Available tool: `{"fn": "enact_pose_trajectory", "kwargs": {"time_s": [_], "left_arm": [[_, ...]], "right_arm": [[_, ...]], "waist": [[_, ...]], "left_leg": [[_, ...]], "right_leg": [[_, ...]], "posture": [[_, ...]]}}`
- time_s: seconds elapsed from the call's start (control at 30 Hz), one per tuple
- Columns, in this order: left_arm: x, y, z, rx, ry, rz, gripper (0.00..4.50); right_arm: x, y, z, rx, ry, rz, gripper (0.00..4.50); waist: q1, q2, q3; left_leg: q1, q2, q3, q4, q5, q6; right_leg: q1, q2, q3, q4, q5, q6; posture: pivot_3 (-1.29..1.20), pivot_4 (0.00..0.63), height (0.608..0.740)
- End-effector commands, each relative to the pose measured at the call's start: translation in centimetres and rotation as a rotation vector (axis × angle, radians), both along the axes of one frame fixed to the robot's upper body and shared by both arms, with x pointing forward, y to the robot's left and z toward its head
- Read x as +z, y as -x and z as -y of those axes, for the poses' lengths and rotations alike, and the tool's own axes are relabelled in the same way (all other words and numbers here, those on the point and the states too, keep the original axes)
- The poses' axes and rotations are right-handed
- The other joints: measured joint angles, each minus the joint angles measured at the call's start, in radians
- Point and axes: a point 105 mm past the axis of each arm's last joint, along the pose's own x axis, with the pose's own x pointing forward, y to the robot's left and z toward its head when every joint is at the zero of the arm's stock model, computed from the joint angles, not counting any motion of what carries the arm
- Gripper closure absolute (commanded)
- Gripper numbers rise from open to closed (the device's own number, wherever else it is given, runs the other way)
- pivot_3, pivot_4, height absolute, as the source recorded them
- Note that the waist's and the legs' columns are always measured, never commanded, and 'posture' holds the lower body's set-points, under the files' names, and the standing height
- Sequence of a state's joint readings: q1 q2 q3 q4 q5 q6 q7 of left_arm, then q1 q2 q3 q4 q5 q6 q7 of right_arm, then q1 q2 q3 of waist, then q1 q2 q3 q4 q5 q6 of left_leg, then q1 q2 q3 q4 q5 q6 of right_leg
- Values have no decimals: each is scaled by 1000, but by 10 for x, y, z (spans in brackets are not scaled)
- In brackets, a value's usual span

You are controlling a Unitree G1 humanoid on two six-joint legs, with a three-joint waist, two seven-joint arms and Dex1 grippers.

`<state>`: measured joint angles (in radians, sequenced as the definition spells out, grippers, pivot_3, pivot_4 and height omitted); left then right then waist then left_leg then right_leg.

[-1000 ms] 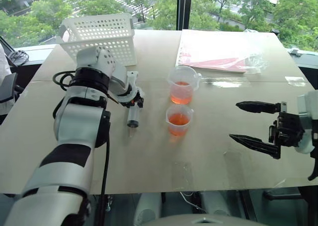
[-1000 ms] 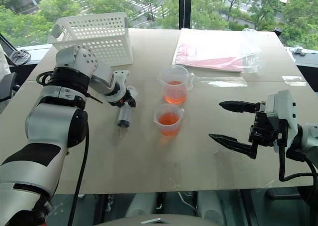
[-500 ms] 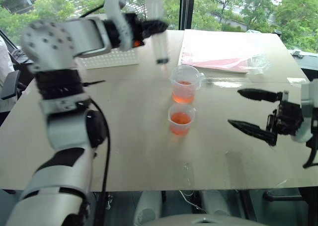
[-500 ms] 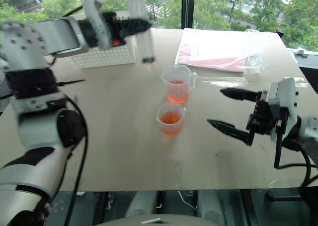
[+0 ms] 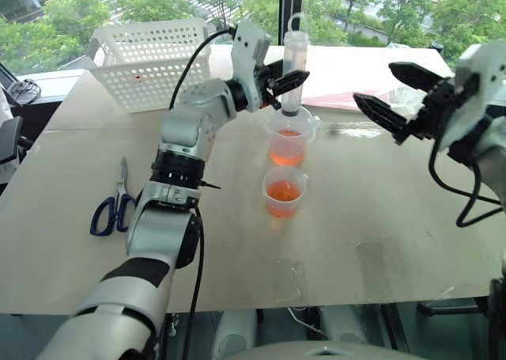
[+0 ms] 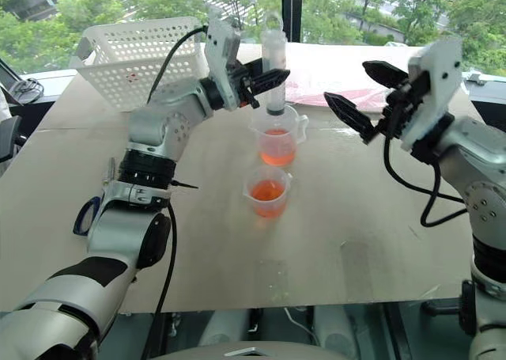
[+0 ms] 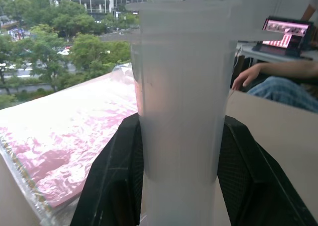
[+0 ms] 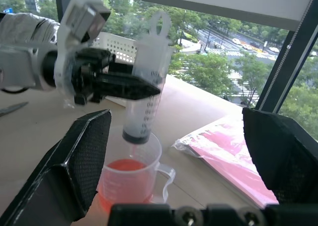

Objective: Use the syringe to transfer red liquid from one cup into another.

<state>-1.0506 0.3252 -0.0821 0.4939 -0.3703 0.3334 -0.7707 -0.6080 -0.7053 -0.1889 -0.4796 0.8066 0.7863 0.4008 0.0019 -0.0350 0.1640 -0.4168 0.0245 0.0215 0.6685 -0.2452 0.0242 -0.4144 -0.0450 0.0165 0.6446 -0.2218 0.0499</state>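
Observation:
My left gripper (image 5: 289, 81) is shut on the barrel of the clear syringe (image 5: 294, 69). It holds the syringe upright, nozzle down, just over the spouted cup (image 5: 289, 140), which holds red-orange liquid. The dark seal sits low in the barrel (image 8: 143, 99), and the plunger's ring end is at the top. The shorter plain cup (image 5: 284, 191) stands just in front and also holds red liquid. To the right of the syringe, at about its height, my right gripper (image 5: 373, 81) is open and empty. Its black fingers (image 8: 74, 171) frame the syringe in the right wrist view.
A white perforated basket (image 5: 150, 59) stands at the back left. Blue-handled scissors (image 5: 111, 206) lie on the table's left side. A pink plastic bag (image 5: 348, 79) lies at the back right. A person's hand (image 7: 247, 75) rests beyond the table's right edge.
My left arm lifted the syringe from low over the table's left part, swung it right and turned it upright over the spouted cup. My open right gripper rose and moved in towards it.

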Motion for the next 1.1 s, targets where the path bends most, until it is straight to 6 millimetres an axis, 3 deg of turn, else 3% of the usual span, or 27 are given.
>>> {"fn": "enact_pose_trajectory", "kwargs": {"time_s": [0.03, 0.23, 0.53, 0.57, 0.67, 0.97, 1.1], "left_arm": [[-8, 1, 2, -18, -16, 61, 3077], [-30, -3, 8, -18, -28, 61, 3077], [-48, 3, 17, -30, -51, 82, 3077], [-48, 3, 18, -30, -47, 83, 3077], [-47, 5, 19, -31, -36, 82, 3077], [-52, 10, 21, -43, -52, 70, 3077], [-52, 11, 23, -50, -54, 70, 3077]], "right_arm": [[11, -6, -3, -53, 38, -1, 0], [12, -31, -18, -81, 70, -130, 0], [12, -64, -44, -93, 144, -198, 0], [12, -67, -45, -97, 148, -197, 245], [14, -69, -52, -77, 148, -189, 1210], [18, -63, -57, -12, 133, -181, 1210], [20, -70, -61, -36, 114, -174, 1210]], "waist": [[1, 0, 0], [10, 0, 0], [8, 1, 0], [9, 1, 0], [11, 1, -1], [8, 2, -1], [7, 2, -1]], "left_leg": [[0, 0, 0, 0, 0, 0], [-1, 0, 0, 1, -1, 1], [0, 0, 0, 0, -1, 1], [0, 0, 0, 0, -1, 1], [0, 0, -1, 0, -1, 1], [0, 0, -1, 0, -1, 1], [0, 0, -1, 0, -1, 1]], "right_leg": [[0, 0, 0, 0, 0, 0], [0, -1, -1, 0, 0, 0], [0, -1, -2, 1, 0, 0], [0, -1, -2, 1, 0, 0], [0, -1, -2, 1, 0, 0], [0, -1, -3, 1, 0, 0], [0, -1, -3, 2, 0, 0]], "posture": [[0, 150, 740], [0, 150, 740], [0, 150, 740], [0, 150, 740], [0, 150, 740], [0, 150, 740], [0, 150, 740]]}}
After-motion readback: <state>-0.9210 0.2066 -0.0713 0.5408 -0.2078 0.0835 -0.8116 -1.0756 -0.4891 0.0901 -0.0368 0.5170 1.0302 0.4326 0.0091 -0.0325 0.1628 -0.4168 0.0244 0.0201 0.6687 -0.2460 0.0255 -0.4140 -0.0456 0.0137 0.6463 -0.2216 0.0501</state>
